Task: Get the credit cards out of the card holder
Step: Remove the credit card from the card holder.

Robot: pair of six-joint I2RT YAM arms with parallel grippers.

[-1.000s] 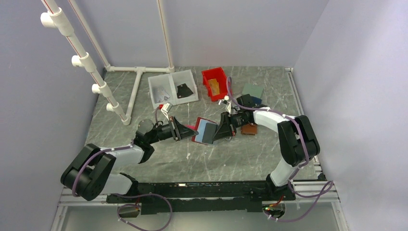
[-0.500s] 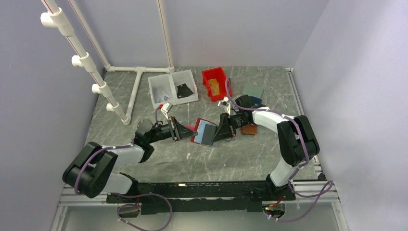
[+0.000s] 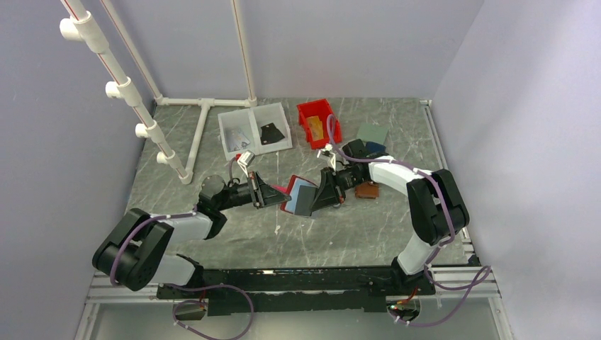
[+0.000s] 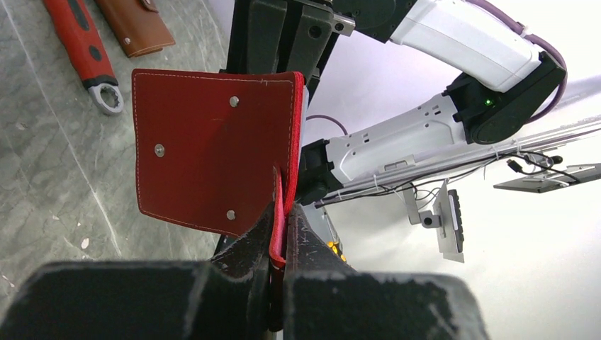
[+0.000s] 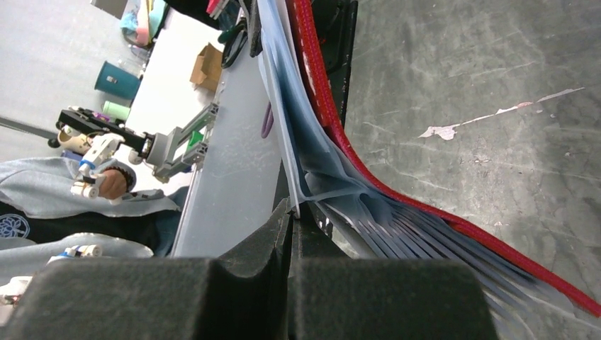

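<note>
Grey marbled desk (image 3: 340,234) carries a red bin (image 3: 306,112) at its far side. Nearer than the bin, the red card holder (image 4: 212,156) is held on edge and open between both arms, its pale blue-grey inside facing right. Down-left of the bin, the left hand (image 3: 266,191) is clamped on the holder's red strap (image 4: 278,227). Straight below the bin, the right hand (image 3: 322,193) is pinched tight on the holder's blue-grey pockets.
</note>
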